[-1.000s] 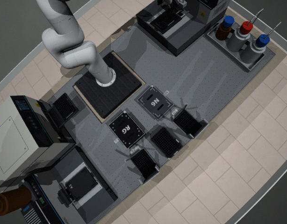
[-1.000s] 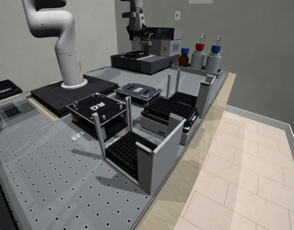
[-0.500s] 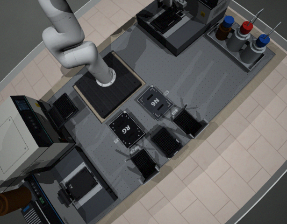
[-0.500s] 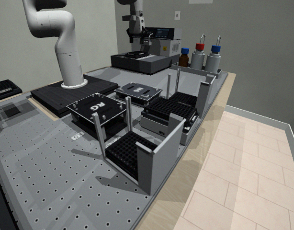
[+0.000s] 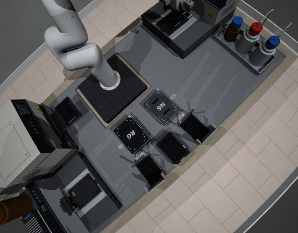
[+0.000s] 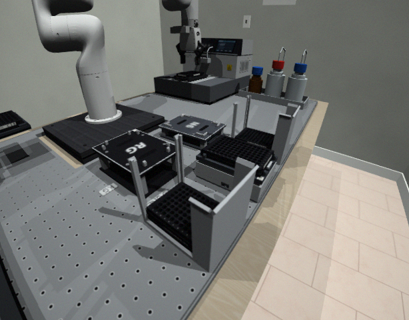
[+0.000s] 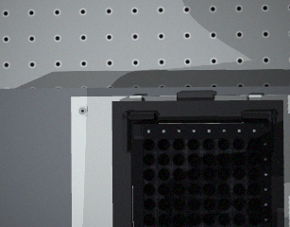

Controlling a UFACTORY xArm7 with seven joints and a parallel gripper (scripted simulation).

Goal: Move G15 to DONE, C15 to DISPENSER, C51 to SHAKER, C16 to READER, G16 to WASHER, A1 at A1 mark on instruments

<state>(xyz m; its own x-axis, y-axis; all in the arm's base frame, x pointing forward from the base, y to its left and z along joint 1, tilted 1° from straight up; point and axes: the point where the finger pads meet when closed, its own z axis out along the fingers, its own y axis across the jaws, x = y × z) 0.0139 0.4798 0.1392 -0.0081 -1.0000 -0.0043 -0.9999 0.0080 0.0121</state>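
While the arm [image 6: 94, 86] reaches over the far instrument [image 6: 198, 87], your gripper [image 6: 190, 51] hangs above that instrument's plate [image 6: 189, 75] with the fingers spread fully wide and nothing between them. You can see it only in the exterior view; the top view cuts it off at the frame edge.

In the wrist view you look straight down on a black well plate [image 7: 201, 175], seated in a dark frame on a pale carrier [image 7: 94, 161]. One short end of the plate shows, with two dark locator tabs at its corners. Beyond it lies the perforated deck [image 7: 135, 38]. No label can be read on this plate, so you cannot tell which one it is.

Along the front edge of the deck you have three more plates: one low in the near rack [image 6: 211, 220], one raised on the middle unit [image 6: 232, 151], one low in the far rack [image 6: 284, 131]. Nest RG [image 5: 131, 135] and nest N6 [image 5: 160, 106] both carry no plate. At the left, another plate [image 5: 67, 110] sits on a drawer in front of the beige instrument [image 5: 16, 145]. The lower-left instrument [image 5: 84, 192] shows a dark nest marked A1; whether a plate sits in it you cannot tell.

Three bottles [image 5: 252, 37] stand in a tray at the far right corner.
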